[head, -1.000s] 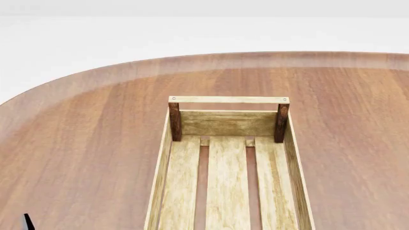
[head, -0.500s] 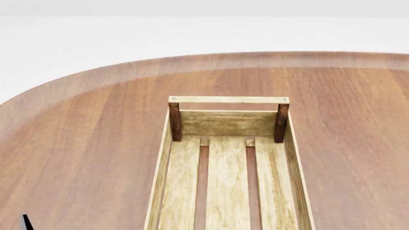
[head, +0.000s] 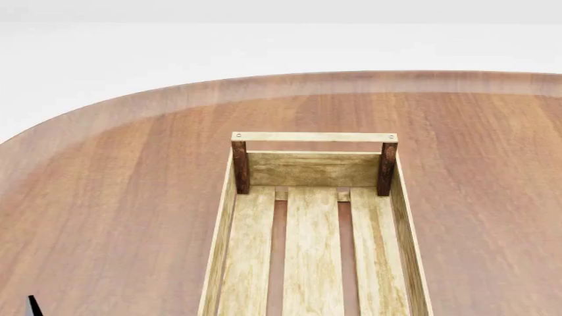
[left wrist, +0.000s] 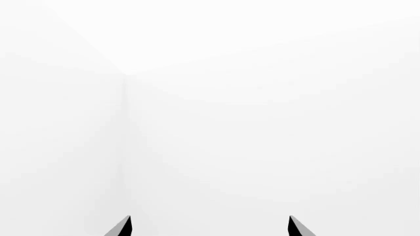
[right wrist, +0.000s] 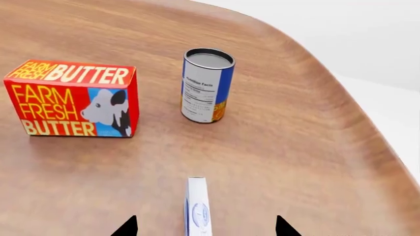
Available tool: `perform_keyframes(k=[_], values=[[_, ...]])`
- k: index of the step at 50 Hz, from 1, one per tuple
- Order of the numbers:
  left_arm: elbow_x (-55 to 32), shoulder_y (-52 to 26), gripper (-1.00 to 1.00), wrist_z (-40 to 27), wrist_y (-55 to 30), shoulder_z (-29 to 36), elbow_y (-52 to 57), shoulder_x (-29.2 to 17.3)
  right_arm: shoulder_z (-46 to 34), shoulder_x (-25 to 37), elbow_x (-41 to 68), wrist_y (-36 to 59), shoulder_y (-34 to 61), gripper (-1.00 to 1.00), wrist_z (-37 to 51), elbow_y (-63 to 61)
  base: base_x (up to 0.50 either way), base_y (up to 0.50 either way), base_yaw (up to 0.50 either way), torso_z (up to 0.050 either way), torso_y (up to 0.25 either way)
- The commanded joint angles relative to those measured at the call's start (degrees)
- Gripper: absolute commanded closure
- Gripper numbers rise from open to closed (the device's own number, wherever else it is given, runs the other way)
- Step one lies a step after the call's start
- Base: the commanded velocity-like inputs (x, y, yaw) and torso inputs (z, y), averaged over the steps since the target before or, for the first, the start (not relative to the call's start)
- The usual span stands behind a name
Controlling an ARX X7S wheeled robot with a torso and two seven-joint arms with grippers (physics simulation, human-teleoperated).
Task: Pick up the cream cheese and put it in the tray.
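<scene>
Barely anything had shifted since a second before: only the small dark tip of the left gripper (head: 34, 306) at the head view's bottom-left corner had crept a touch lower and further left, while the tray (head: 230, 197) sat exactly where it was on the wooden table (head: 114, 197).

That left gripper (left wrist: 208, 226) pointed at plain white wall in its own camera, with both fingertips (left wrist: 121, 227) spread far apart and nothing between them.

The right wrist camera was where the action was. The cream cheese (right wrist: 197, 209) stood on its thin edge on the table (right wrist: 295, 162), sitting right in the gap of the right gripper (right wrist: 205, 227), whose fingertips (right wrist: 128, 227) were spread wide on either side and weren't touching the box (you could just make out the blue oval logo on its side). Beyond the cream cheese stood the can (right wrist: 206, 86), upright, blue and orange with a grey top. The butter box (right wrist: 74, 98) sat off to one side of the can, well apart from the cream cheese, with its red "FARM FRESH BUTTER" face and cow picture toward the camera.

The tray's pale slatted bottom had nothing in it in the part the head view showed.
</scene>
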Motion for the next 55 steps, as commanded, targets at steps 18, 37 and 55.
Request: perform_keyframes(k=[18, 37, 55], values=[[0.1, -0.1, -1.0, -0.4, -0.2, 0.3, 0.3, -0.3, -0.2, 0.5, 0.3, -3.0, 2.9, -1.0, -2.3, 9.2, 0.0, 0.0, 0.0, 0.0, 0.0], [0.1, -0.3, -1.0, -0.4, -0.5, 0.7, 0.0, -0.5, -0.5, 0.4, 0.2, -4.6, 4.1, -1.0, -3.2, 13.4, 0.0, 0.0, 0.0, 0.0, 0.0], [0.0, -0.4, -1.0, -0.7, -0.5, 0.8, 0.1, -0.7, -0.6, 0.5, -0.2, -6.9, 5.7, -1.0, -4.1, 19.0, 0.0, 0.0, 0.0, 0.0, 0.0]])
